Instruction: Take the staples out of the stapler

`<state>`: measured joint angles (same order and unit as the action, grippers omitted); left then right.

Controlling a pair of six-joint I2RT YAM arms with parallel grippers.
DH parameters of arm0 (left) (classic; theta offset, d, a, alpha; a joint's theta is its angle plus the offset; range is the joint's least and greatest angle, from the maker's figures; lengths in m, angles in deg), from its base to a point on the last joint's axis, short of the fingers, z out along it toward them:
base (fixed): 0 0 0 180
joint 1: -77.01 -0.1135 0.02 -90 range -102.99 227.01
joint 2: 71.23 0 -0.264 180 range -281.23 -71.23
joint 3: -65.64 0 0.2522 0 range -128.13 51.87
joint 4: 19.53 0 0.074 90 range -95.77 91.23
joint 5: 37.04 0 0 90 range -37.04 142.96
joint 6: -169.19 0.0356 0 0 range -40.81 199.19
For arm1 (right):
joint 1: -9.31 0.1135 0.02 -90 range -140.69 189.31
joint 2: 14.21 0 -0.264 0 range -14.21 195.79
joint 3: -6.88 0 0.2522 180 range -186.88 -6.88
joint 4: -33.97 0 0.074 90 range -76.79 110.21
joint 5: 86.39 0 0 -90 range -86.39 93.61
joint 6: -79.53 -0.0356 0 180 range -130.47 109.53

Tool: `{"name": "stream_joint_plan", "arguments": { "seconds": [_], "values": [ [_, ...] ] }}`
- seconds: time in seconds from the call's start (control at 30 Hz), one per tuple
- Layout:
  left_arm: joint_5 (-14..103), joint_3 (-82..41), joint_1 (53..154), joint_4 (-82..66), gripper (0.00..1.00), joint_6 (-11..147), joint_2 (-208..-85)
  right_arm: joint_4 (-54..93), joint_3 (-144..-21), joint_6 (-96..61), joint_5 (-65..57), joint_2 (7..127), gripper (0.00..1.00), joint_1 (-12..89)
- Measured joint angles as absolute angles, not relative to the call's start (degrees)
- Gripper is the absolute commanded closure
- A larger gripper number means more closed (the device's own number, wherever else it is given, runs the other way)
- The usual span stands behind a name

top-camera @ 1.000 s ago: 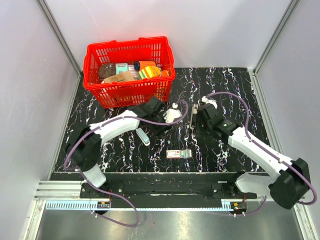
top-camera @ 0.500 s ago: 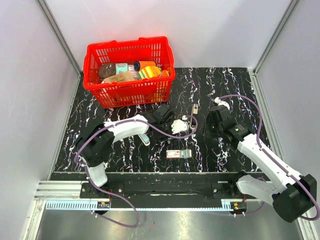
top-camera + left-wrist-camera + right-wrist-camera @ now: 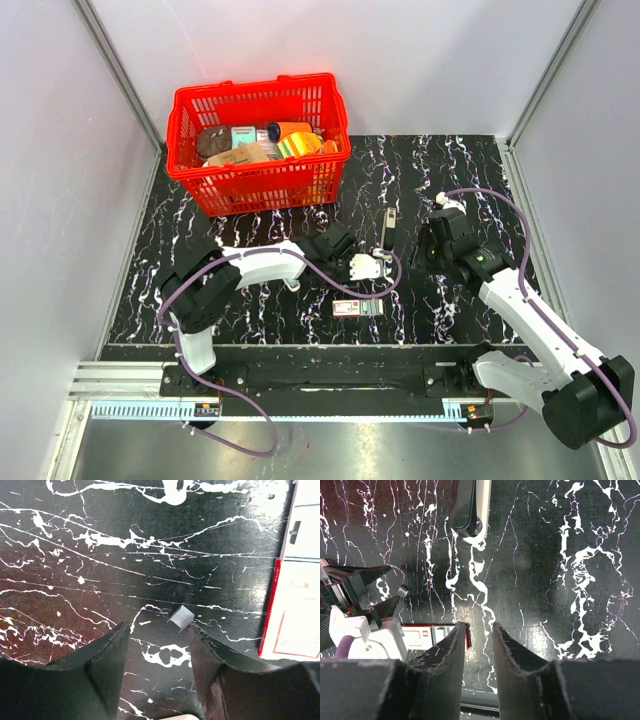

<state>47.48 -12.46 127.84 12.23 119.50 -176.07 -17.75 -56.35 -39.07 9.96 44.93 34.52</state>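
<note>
Left gripper (image 3: pixel 160 629) is hovering low with its jaws apart, and a tiny grey staple strip (image 3: pixel 181 617) is lying loose between its tips. Right gripper (image 3: pixel 479 628) is sitting barely parted, gripping nothing, with the stapler (image 3: pixel 470 507) lying well ahead of it.

Stapler (image 3: pixel 466 509) partly beyond top edge

Table (image 3: pixel 470 170) — black, veined with white marbling; basket (image 3: pixel 258 185) — red lattice; stapler (image 3: pixel 470 505) black and white; staple strip (image 3: pixel 181 617) silver-grey; box (image 3: pixel 295 605) white, red-edged.
</note>
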Motion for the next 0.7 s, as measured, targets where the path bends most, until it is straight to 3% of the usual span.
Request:
{"name": "stream_joint_plan", "arguments": {
  "seconds": [0.7],
  "values": [
    [47.13, -16.31, 127.73, 14.02, 0.43, 113.18, -178.01, -17.72, -56.33, -37.89, 8.49, 44.93, 0.64, 34.21]
  ]
}}
